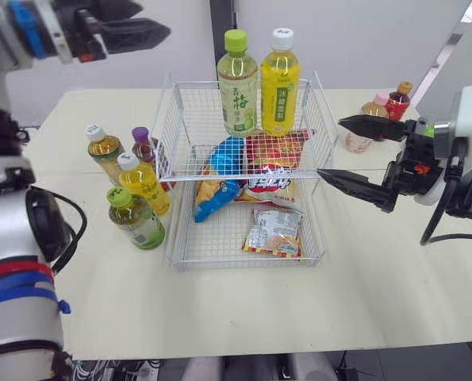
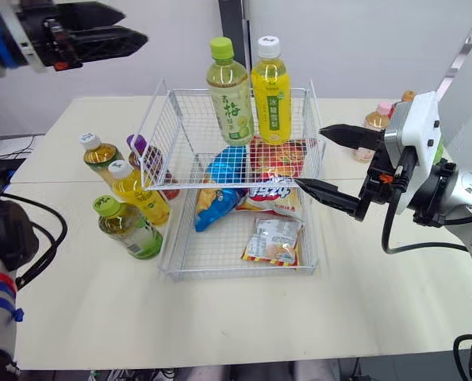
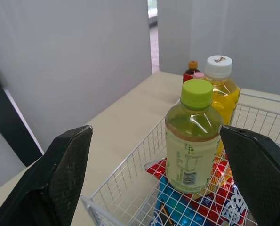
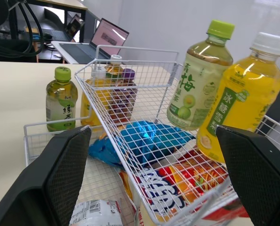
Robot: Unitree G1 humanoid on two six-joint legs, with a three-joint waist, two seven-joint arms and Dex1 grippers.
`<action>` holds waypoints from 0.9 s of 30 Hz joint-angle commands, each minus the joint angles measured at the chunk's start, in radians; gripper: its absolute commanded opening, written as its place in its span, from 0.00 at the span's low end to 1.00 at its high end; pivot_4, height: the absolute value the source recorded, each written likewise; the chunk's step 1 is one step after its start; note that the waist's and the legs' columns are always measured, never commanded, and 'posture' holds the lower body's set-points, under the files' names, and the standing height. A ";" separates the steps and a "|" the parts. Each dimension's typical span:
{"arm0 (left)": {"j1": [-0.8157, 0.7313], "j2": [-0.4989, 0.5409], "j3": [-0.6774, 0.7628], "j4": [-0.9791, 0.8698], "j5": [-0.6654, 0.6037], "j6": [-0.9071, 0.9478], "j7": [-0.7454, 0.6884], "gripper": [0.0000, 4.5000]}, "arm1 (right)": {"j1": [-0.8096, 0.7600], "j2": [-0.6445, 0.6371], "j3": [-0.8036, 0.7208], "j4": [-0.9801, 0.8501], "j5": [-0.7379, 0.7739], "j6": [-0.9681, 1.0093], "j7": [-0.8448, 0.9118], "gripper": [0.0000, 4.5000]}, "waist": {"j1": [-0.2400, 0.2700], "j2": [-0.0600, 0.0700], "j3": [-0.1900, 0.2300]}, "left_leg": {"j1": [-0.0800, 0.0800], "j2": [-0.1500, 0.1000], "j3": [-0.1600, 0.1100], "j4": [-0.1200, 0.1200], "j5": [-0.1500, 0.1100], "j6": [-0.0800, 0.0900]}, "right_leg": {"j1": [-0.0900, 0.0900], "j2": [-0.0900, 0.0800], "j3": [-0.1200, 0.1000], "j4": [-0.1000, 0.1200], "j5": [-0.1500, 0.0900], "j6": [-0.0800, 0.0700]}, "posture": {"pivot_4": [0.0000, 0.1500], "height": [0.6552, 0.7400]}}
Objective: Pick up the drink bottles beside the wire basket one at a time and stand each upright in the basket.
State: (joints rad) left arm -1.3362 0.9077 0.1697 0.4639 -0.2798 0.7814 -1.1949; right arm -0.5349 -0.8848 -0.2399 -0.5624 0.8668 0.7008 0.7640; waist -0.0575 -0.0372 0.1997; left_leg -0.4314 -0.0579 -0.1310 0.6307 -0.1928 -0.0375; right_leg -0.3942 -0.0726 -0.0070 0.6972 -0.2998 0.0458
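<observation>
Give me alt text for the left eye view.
A white wire basket on a cream table holds a green-capped bottle and a white-capped yellow bottle, both upright, plus snack packets. Four bottles stand at its left and two bottles at its far right. The right gripper hangs open beside the basket; the left gripper is raised, open.

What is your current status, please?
Left end effector, right end effector open, empty. Two bottles upright in basket; four bottles stand left of it. Snack packs cover basket floor.
</observation>
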 commanded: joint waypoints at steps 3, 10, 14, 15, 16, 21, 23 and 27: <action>0.278 0.128 0.220 -0.314 -0.074 0.104 0.112 1.00 | -0.037 0.012 0.031 0.015 -0.023 -0.052 0.045 1.00 | -0.001 0.000 0.000 | 0.001 0.000 0.000 -0.001 0.000 0.000 | 0.000 0.000 0.001 0.000 0.000 0.000 | 1.00 1.00; 0.713 0.085 0.474 -0.448 -0.072 -0.014 0.250 1.00 | -0.090 0.056 0.108 0.038 -0.066 -0.066 0.048 1.00 | 0.008 0.001 -0.001 | 0.006 0.001 0.000 -0.001 0.000 0.000 | 0.005 -0.001 0.001 0.000 0.000 -0.001 | 1.00 1.00; 0.933 0.028 0.579 -0.496 -0.077 -0.125 0.276 1.00 | -0.097 0.049 0.115 0.050 -0.085 -0.069 0.065 1.00 | 0.017 0.000 -0.001 | 0.006 0.001 0.000 -0.002 0.000 -0.001 | 0.005 -0.001 0.001 -0.001 0.000 -0.001 | 1.00 1.00; 0.993 0.013 0.595 -0.513 -0.073 -0.163 0.273 1.00 | -0.093 0.044 0.112 0.056 -0.098 -0.079 0.071 1.00 | 0.020 0.000 -0.001 | 0.006 0.001 0.000 -0.002 0.000 -0.001 | 0.005 -0.002 0.001 -0.001 0.000 -0.001 | 1.00 1.00; 1.043 -0.005 0.611 -0.529 -0.075 -0.189 0.279 1.00 | -0.087 0.041 0.108 0.063 -0.111 -0.091 0.078 1.00 | 0.024 0.000 -0.001 | 0.006 0.001 0.001 -0.002 0.000 -0.001 | 0.005 -0.004 0.002 -0.002 0.000 -0.001 | 1.00 1.00; 1.224 -0.117 0.656 -0.601 -0.092 -0.263 0.343 1.00 | -0.018 0.022 0.069 0.108 -0.171 -0.174 0.137 1.00 | 0.029 0.000 -0.001 | 0.006 0.000 0.001 -0.002 0.000 -0.001 | 0.005 -0.007 0.001 -0.004 0.001 -0.003 | 1.00 1.00; 1.265 -0.146 0.661 -0.608 -0.097 -0.284 0.369 1.00 | 0.002 0.008 0.058 0.120 -0.183 -0.192 0.164 1.00 | 0.032 0.000 -0.001 | 0.006 -0.001 0.001 -0.002 0.000 -0.001 | 0.006 -0.008 0.001 -0.004 0.001 -0.003 | 1.00 1.00; 1.307 -0.181 0.658 -0.599 -0.105 -0.318 0.421 1.00 | -0.015 0.001 0.058 0.149 -0.181 -0.192 0.188 1.00 | 0.031 0.000 -0.001 | 0.006 0.000 0.001 -0.002 0.000 -0.001 | 0.006 -0.008 -0.001 -0.004 0.002 -0.003 | 1.00 1.00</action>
State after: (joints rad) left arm -0.0320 0.7233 0.7954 -0.1080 -0.3700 0.4882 -0.7925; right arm -0.5296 -0.8715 -0.1452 -0.4075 0.6841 0.5292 0.9422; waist -0.0269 -0.0369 0.1985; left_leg -0.4250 -0.0580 -0.1300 0.6285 -0.1929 -0.0380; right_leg -0.3881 -0.0807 -0.0073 0.6927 -0.2980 0.0423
